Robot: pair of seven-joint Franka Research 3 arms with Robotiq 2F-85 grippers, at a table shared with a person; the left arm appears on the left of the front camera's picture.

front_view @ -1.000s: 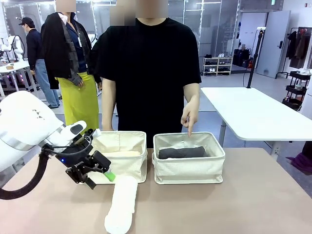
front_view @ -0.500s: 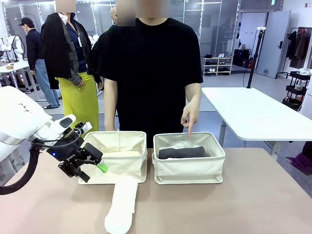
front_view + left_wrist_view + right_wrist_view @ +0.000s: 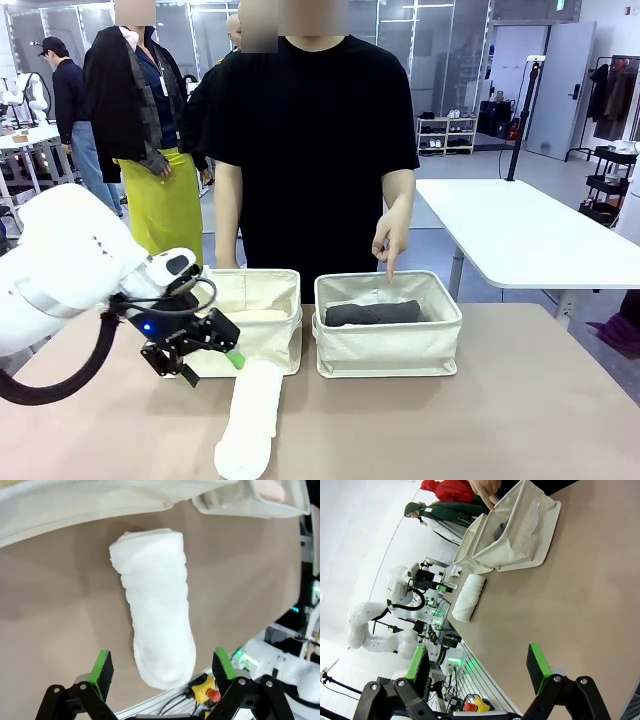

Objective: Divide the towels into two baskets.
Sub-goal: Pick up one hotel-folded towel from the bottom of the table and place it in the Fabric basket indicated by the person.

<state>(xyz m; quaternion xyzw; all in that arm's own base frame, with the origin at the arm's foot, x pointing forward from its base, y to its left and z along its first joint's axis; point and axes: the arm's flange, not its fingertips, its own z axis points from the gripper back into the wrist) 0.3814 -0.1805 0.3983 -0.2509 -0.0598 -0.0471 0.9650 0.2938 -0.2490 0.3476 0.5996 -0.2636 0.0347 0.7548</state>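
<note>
A white towel (image 3: pixel 250 415) lies rolled on the table in front of the left basket (image 3: pixel 262 345), stretching toward the near edge. My left gripper (image 3: pixel 212 368) hovers open just left of the roll's far end. In the left wrist view the white towel (image 3: pixel 156 625) lies lengthwise ahead, its near end between my open green pads (image 3: pixel 102 666). A pale roll (image 3: pixel 255 316) rests in the left basket. The dark grey towel (image 3: pixel 372 313) lies in the right basket (image 3: pixel 388 350), and the person's finger (image 3: pixel 388 268) points into it. My right gripper (image 3: pixel 477 662) is open over bare table, far from the baskets (image 3: pixel 520 540).
The person stands at the far side, close behind both baskets. Bare tabletop (image 3: pixel 480 420) lies right of the white towel. The near table edge, with a red stop button (image 3: pixel 212 695) below it, is close to the towel's end. A second white table (image 3: pixel 520 230) stands at the back right.
My left gripper swung out to the left and up, then came back right and down beside the white towel's far end. The towels, baskets and pointing hand stayed put.
</note>
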